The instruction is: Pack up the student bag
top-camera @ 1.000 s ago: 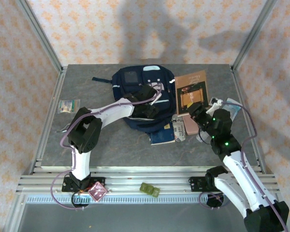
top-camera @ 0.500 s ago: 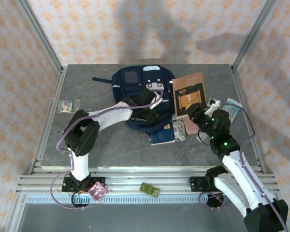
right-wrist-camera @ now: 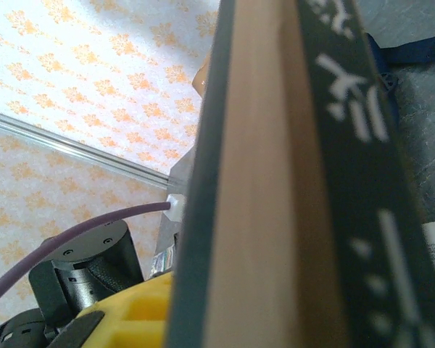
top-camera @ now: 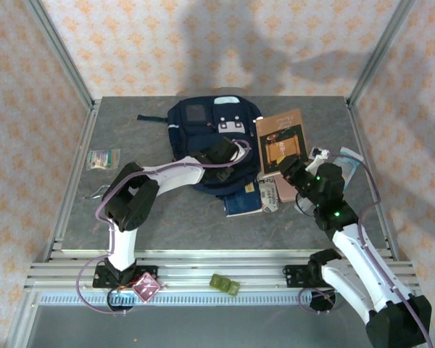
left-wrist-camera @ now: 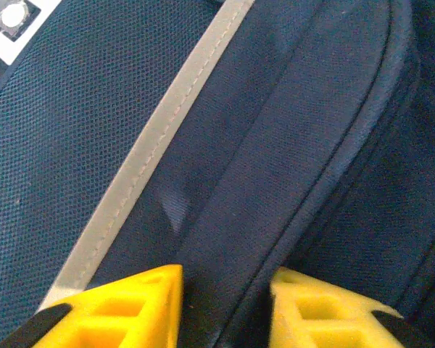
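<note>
Barely begun: bag pinched, book lifted

Overhead, the large navy-blue fabric student bag (top-camera: 203, 130) is seen at the grey table's (top-camera: 167, 210) back centre, nothing visibly packed. At the left wrist, a fabric fold is pinched by the left gripper (left-wrist-camera: 225, 304). At the right wrist, a brown-covered book (right-wrist-camera: 275, 181) is clamped by the right gripper (right-wrist-camera: 232, 319).

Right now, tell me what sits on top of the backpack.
The left gripper sits on the backpack, yellow fingers pinching a fabric ridge beside the grey stripe. The arm hides the cloth under it; the bag's inside cannot be seen.
</note>
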`<state>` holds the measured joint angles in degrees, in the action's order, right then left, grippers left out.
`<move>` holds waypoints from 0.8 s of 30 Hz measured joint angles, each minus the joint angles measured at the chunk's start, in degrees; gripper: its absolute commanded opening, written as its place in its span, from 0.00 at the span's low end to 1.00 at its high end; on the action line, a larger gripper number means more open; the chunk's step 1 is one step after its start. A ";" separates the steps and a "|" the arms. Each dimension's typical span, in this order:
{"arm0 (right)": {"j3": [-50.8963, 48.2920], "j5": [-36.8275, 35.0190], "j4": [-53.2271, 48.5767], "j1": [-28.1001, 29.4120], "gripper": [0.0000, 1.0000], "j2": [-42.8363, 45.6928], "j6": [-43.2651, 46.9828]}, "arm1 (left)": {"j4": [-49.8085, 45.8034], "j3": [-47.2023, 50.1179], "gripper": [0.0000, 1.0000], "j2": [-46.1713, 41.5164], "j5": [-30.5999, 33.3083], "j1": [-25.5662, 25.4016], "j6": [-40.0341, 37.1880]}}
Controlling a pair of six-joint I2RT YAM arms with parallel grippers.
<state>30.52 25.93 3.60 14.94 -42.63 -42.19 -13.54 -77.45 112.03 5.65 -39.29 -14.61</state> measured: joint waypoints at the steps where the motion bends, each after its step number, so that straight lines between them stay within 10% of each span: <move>1: -0.07 -0.02 0.00 0.00 0.00 0.20 0.00 | -0.07 -0.50 0.03 0.22 0.04 0.00 -0.33; 24: -6.16 4.74 2.91 0.07 0.00 -2.43 -1.99 | -5.38 -22.38 0.00 -1.51 4.92 6.25 7.63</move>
<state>24.36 30.68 6.50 15.00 -45.06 -44.18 -18.92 -99.83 110.52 10.57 -33.04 -6.98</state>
